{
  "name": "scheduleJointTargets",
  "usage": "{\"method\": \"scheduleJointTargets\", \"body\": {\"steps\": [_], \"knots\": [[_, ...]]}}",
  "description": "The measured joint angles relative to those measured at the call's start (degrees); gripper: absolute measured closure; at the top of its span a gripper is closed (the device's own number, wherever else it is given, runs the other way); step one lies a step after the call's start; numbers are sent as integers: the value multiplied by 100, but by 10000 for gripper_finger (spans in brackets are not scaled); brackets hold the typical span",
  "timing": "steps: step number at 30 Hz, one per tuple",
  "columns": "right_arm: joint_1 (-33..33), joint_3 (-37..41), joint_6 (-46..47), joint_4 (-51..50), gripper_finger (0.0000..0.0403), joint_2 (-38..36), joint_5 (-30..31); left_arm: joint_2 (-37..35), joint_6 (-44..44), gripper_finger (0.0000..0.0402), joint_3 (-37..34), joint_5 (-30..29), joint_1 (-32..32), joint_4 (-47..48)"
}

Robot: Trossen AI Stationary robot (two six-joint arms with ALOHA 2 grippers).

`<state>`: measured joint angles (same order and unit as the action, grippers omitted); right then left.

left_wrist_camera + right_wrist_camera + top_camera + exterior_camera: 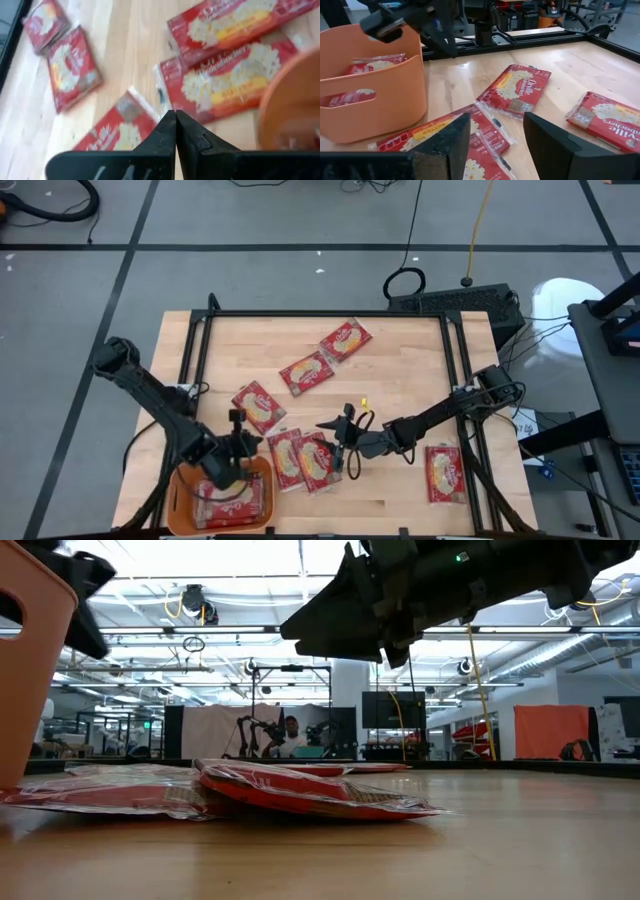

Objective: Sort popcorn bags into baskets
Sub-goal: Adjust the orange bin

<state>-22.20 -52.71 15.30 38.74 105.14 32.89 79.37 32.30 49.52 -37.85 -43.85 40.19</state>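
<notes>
Several red popcorn bags lie flat on the wooden table: two at the far middle (pixel 345 340) (pixel 307 372), one (pixel 258 407) nearer the left, an overlapping pair (pixel 300 460) at the near middle, and one (pixel 443 475) at the near right. The orange basket (pixel 185 490) stands at the near left corner with bags (pixel 375 62) inside. My left gripper (pixel 252 448) is shut and empty, above the basket's far rim. My right gripper (pixel 495 142) is open and hovers level just right of the overlapping pair (pixel 470 132), touching nothing.
A black frame rail (pixel 330 313) runs along the table's far side, with side rails at left and right. Bare wood lies between the overlapping pair and the near-right bag. The left arm (pixel 420 20) crosses above the basket in the right wrist view.
</notes>
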Motion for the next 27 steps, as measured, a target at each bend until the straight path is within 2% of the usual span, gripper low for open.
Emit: {"method": "scheduleJointTargets", "body": {"steps": [5,10,14,21,27], "knots": [[2,0,-10,0,227,0,4,0,-980,386,4,736,309,-697],[0,0,-89,0,227,-2,4,0,-1278,391,7,1101,316,-948],[0,0,-121,-2,227,-2,4,0,-1290,397,7,1186,309,-1022],[0,0,-145,-2,227,-2,4,0,-1626,382,7,1197,301,-1520],[0,0,-94,-262,227,-7,4,-1,-1857,397,7,1124,301,-1605]]}}
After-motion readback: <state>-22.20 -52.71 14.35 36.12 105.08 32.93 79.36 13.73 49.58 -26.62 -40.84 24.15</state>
